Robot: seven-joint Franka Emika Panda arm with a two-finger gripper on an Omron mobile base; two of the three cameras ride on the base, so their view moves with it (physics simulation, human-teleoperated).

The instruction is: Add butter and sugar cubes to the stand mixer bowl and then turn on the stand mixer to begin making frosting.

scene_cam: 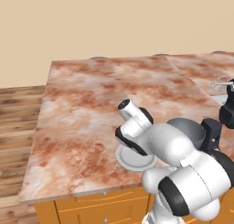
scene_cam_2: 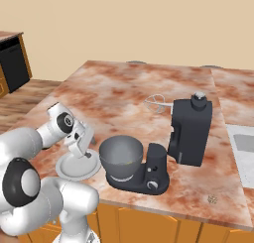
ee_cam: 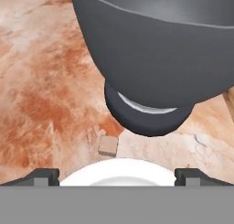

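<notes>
The bowl (scene_cam_2: 121, 156) sits on the black mixer (scene_cam_2: 171, 145) near the counter's (scene_cam: 91, 99) front edge. Just beside it lies a plate (scene_cam_2: 74, 166), and above it the gripper (scene_cam_2: 85, 147), jaws wide apart, holding nothing.

I can read no text, label, brand, number or sign anywhere. The stand mixer (scene_cam_2: 186, 133) shows plain black faces on its head and its column, and the stand mixer bowl (scene_cam_2: 121, 155) beside that column is bare grey metal. The marbled surface (scene_cam_2: 129, 93) under the mixer carries no markings either.
</notes>
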